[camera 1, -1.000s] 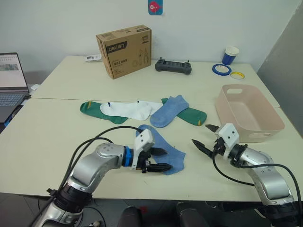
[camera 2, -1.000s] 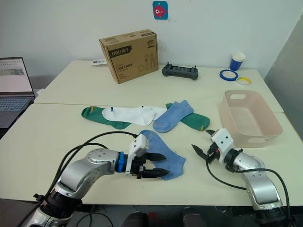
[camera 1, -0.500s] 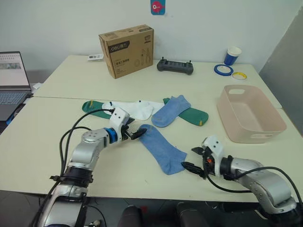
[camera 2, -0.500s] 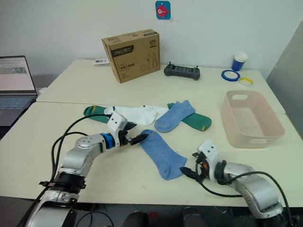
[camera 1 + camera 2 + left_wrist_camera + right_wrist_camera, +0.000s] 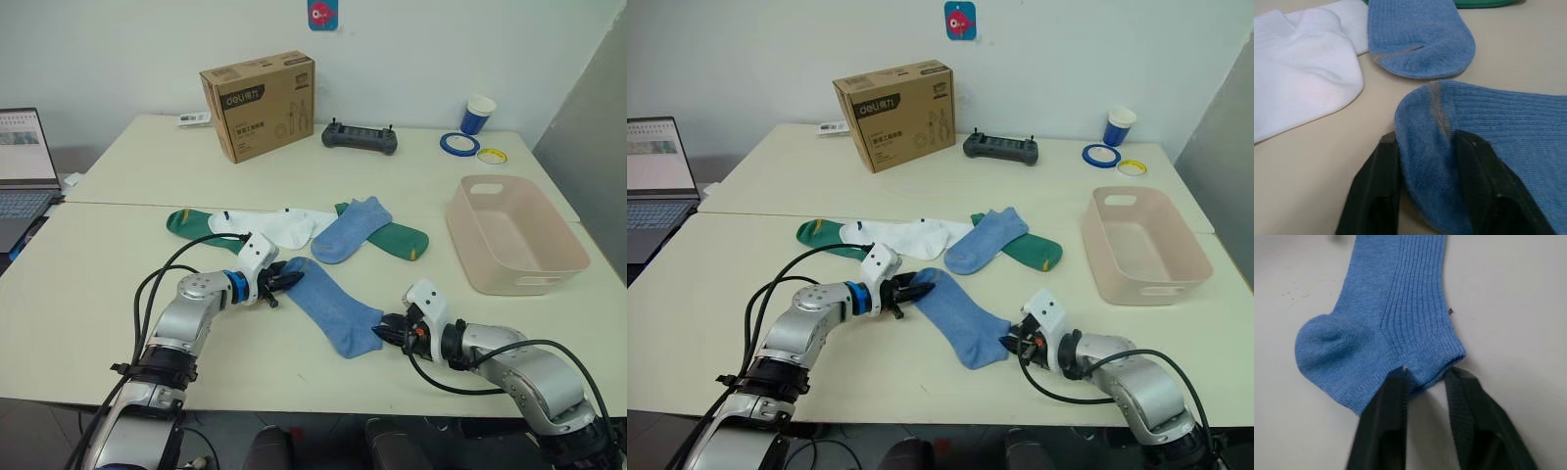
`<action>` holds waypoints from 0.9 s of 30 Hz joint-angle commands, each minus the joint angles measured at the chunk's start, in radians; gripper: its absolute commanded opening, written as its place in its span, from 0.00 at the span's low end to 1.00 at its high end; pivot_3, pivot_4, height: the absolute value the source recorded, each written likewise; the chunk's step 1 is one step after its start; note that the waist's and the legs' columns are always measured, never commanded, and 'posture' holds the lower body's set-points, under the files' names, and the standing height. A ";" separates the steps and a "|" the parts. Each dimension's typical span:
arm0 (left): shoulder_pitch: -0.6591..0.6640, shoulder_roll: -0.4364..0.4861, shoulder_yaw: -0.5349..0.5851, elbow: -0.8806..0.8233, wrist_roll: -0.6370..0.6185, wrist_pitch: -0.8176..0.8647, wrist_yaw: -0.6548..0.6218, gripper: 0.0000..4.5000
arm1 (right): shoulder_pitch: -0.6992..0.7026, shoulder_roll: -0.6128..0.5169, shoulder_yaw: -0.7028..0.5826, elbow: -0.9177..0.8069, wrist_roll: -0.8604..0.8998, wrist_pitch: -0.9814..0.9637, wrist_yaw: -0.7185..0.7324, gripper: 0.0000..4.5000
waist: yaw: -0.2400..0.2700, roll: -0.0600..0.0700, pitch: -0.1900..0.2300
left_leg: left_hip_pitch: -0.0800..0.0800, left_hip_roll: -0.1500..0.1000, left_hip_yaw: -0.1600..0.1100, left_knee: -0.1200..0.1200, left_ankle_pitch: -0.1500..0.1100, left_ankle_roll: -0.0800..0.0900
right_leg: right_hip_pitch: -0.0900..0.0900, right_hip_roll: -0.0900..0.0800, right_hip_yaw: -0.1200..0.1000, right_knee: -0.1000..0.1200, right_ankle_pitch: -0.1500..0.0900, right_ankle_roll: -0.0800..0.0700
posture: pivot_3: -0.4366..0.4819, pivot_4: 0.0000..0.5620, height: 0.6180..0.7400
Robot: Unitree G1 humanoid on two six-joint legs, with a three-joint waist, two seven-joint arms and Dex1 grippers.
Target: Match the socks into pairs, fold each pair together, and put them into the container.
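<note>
A light blue sock (image 5: 329,305) lies flat near the table's front, running diagonally. My left gripper (image 5: 285,277) is closing on its toe end (image 5: 1422,122), one black finger on each side. At the other end my right gripper (image 5: 385,332) is closing on the cuff edge (image 5: 1425,369). Behind lie a second light blue sock (image 5: 353,229), overlapping white socks (image 5: 269,227) and dark green socks (image 5: 186,223) (image 5: 403,239). The pink-beige container (image 5: 530,281) stands empty at the right.
A brown cardboard box (image 5: 257,103), a black controller (image 5: 360,138), a blue cup (image 5: 478,114) and tape rolls (image 5: 458,144) sit at the back. A laptop (image 5: 22,166) is at the far left edge.
My left gripper moved from the sock's near side to its toe end and is closing. My right gripper came down and left to the cuff and is closing on it.
</note>
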 commanded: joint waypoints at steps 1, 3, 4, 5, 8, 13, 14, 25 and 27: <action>0.019 0.015 0.019 -0.052 -0.001 0.010 0.007 0.05 | -0.018 0.003 0.002 -0.008 0.013 -0.011 0.018 0.00 | 0.000 0.000 0.000 | 0.000 0.000 0.000 0.000 0.000 0.000 | 0.000 0.000 0.000 0.000 0.000 0.000 | 0.48 0.27 1.00; 0.040 0.020 0.026 -0.082 -0.007 0.026 0.011 0.01 | -0.022 0.000 0.003 0.004 0.012 -0.017 0.026 0.00 | -0.001 0.000 0.000 | 0.000 0.000 0.000 0.000 0.000 0.000 | 0.000 0.000 0.000 0.000 0.000 0.000 | 0.48 0.27 1.00; 0.065 0.025 0.034 -0.122 -0.019 0.055 0.016 0.01 | -0.027 -0.006 -0.002 0.013 0.016 -0.021 0.037 0.00 | -0.001 0.000 0.000 | 0.000 0.000 0.000 0.000 0.000 0.000 | 0.000 0.000 0.000 0.000 0.000 0.000 | 0.48 0.27 1.00; 0.083 0.029 0.040 -0.152 -0.027 0.077 0.020 0.01 | -0.031 -0.011 -0.006 0.019 0.018 -0.024 0.045 0.00 | -0.003 0.000 0.000 | 0.000 0.000 0.000 0.000 0.000 0.000 | 0.000 0.000 0.000 0.000 0.000 0.000 | 0.48 0.27 1.00; 0.177 0.039 0.074 -0.303 -0.078 0.196 0.051 0.01 | -0.070 -0.032 -0.043 0.050 0.048 -0.018 0.084 0.00 | -0.005 0.000 0.000 | 0.000 0.000 0.000 0.000 0.000 0.000 | 0.000 0.000 0.000 0.000 0.000 0.000 | 0.48 0.27 1.00; 0.322 0.025 0.135 -0.549 -0.164 0.371 0.145 0.01 | -0.137 -0.085 -0.059 0.128 0.061 -0.034 0.166 0.00 | -0.006 0.000 0.000 | 0.000 0.000 0.000 -0.001 0.000 0.000 | 0.000 -0.001 0.000 0.000 0.000 0.000 | 0.48 0.27 1.00; 0.340 0.020 0.143 -0.585 -0.177 0.395 0.162 0.01 | -0.146 -0.094 -0.058 0.143 0.061 -0.041 0.180 0.00 | -0.005 0.000 0.000 | 0.000 0.000 0.000 0.000 0.000 0.000 | 0.000 -0.001 0.000 0.000 0.000 0.000 | 0.48 0.27 1.00; 0.555 -0.109 0.172 -0.826 -0.186 0.418 0.407 0.01 | -0.279 -0.159 0.049 0.339 0.010 -0.121 0.384 0.00 | -0.003 0.000 0.001 | 0.002 -0.001 0.000 0.000 0.000 0.000 | 0.001 -0.002 0.000 0.000 0.000 0.000 | 0.48 0.27 1.00; 0.558 -0.131 0.173 -0.807 -0.169 0.365 0.429 0.06 | -0.284 -0.153 0.054 0.349 0.000 -0.126 0.385 0.00 | -0.002 0.000 0.001 | 0.002 -0.001 0.001 0.000 0.000 0.000 | 0.001 -0.002 0.001 -0.001 0.000 0.000 | 0.48 0.27 1.00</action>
